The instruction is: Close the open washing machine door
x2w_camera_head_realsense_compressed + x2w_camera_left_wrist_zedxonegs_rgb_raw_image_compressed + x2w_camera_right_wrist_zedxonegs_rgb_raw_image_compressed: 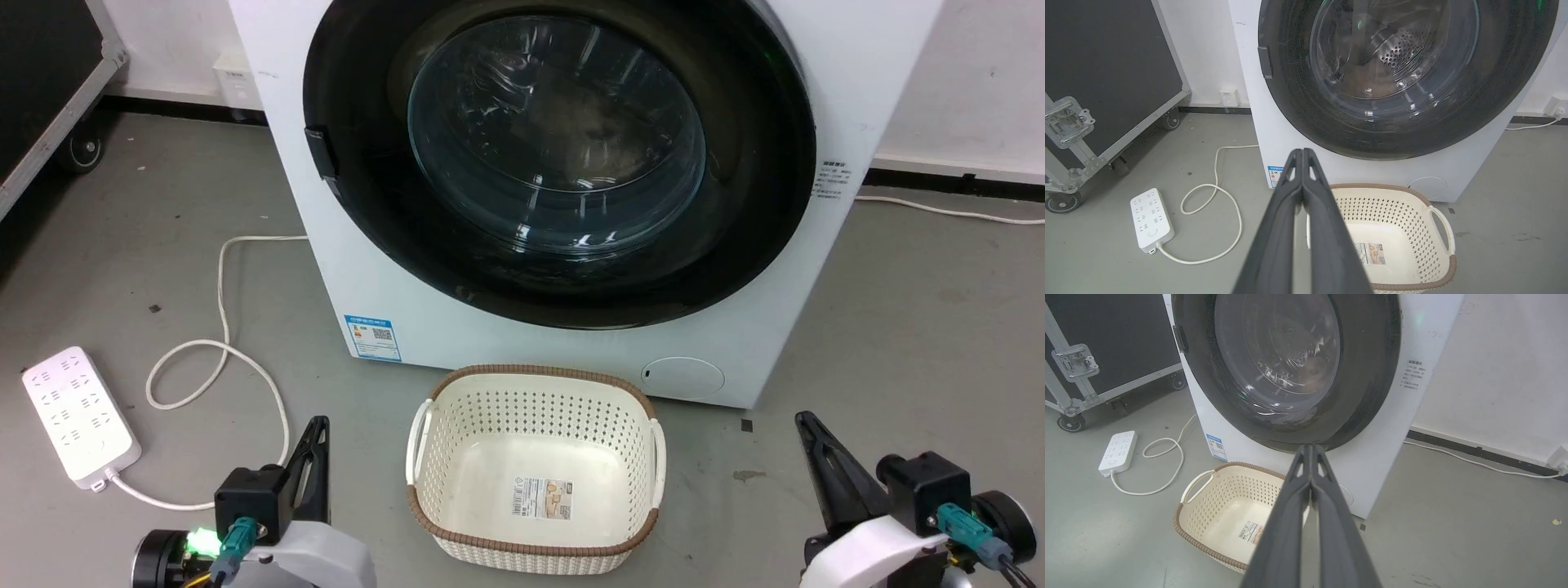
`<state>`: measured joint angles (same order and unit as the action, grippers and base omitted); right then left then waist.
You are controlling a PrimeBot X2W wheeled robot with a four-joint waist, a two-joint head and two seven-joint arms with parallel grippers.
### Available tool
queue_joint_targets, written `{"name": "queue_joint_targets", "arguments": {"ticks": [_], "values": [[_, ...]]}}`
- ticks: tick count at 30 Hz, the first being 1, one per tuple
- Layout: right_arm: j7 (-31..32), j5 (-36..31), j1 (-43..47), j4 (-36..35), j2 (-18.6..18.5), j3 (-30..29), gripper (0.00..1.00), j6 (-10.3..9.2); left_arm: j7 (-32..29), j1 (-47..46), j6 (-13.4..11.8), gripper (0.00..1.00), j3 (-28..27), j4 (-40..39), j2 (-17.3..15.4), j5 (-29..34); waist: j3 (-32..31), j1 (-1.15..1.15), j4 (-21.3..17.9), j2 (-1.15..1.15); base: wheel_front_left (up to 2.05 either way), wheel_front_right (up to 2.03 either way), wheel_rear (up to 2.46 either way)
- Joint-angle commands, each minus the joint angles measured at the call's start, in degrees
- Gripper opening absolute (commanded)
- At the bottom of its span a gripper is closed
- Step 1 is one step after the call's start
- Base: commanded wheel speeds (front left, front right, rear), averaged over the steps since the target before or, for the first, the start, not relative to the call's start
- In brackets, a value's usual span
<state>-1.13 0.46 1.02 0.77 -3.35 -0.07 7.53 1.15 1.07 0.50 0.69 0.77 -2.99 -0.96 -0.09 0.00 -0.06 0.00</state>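
Observation:
The white washing machine (571, 355) stands straight ahead, with its blue label sticker (373, 336) and round cap (682, 378) low on the front. The washing machine door (555, 139) lies flat against the front, its black frame flush with the white panel and its latch tab (321, 152) at the left rim. The steel drum shows through the glass bowl (1392, 53). My left gripper (320, 425) is shut and empty at the lower left, well short of the machine. My right gripper (804, 420) is shut and empty at the lower right. Both pairs of fingertips (1303, 152) (1310, 447) point toward the door.
A cream perforated basket (539, 371) with a brown rim sits on the floor between my grippers, right before the machine. A white power strip (77, 416) and its looped cable (220, 286) lie at the left. A black wheeled flight case (1106, 61) stands far left.

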Motion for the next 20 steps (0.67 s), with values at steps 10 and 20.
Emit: {"name": "queue_joint_targets", "arguments": {"ticks": [10, 20], "values": [[1.1, -0.5, -1.0, -0.8, 0.5, 0.1, 0.0, -0.04, -1.1, -1.1, -0.5, 0.0, -0.7, -0.8, 0.1, 1.0, 0.1, 0.0, 0.1, 0.0, 0.0, 0.0, 0.0], [1.1, -0.5, -1.0, -0.8, 0.5, 0.1, 0.0, -0.04, -1.1, -1.1, -0.5, 0.0, -0.7, -0.8, 0.1, 1.0, 0.1, 0.0, 0.1, 0.0, 0.0, 0.0, 0.0]]}}
